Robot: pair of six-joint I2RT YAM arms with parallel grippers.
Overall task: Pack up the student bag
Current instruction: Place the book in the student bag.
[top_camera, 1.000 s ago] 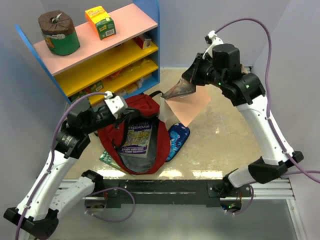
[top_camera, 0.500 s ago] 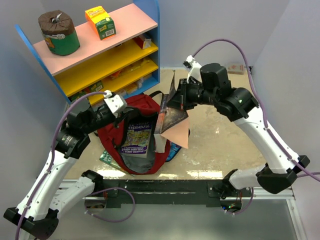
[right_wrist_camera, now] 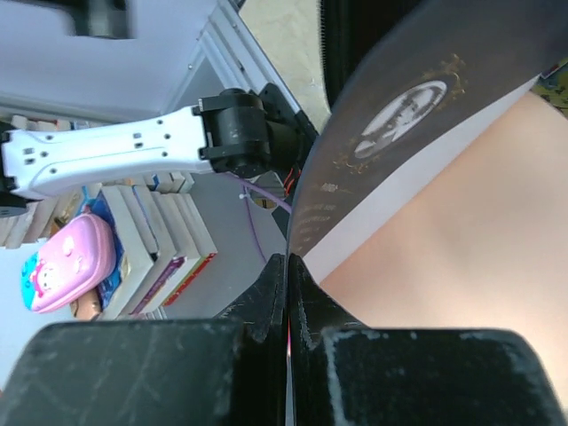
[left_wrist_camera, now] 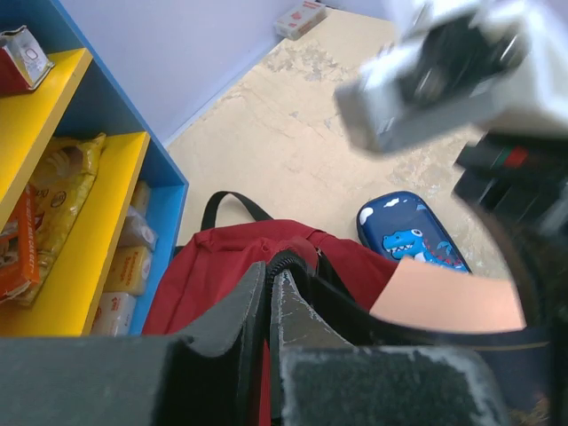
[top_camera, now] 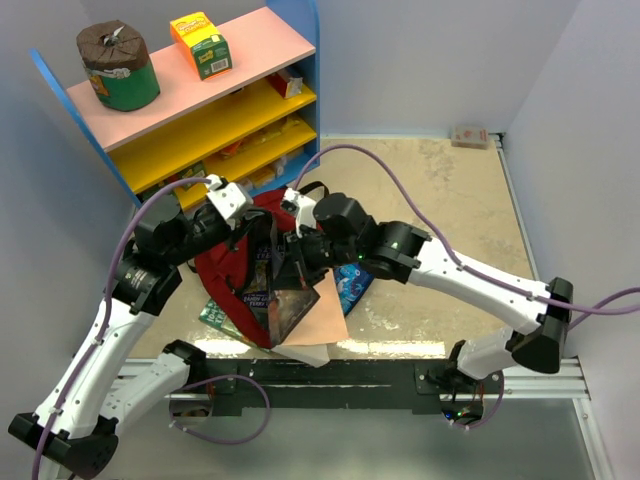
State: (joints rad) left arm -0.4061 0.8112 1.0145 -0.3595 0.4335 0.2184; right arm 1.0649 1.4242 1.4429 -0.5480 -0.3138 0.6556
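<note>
Red fabric, floppy stuff. The student bag (top_camera: 215, 272) will sag and fold the moment nothing props it up, so the zipper rim (left_wrist_camera: 291, 259) is the spot to hold. The left claw (left_wrist_camera: 270, 282) is pinched tight on that rim, with the bag hanging just below it. The right claw (right_wrist_camera: 288, 271) is clamped on a book (top_camera: 292, 308) right over the bag's mouth, not yet inside.

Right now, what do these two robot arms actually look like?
Both the left arm and right arm have smooth white shells joined by chunky black rounded joints. A thin purple cable loops along each. The jaws are black, flat and scuffed.
</note>
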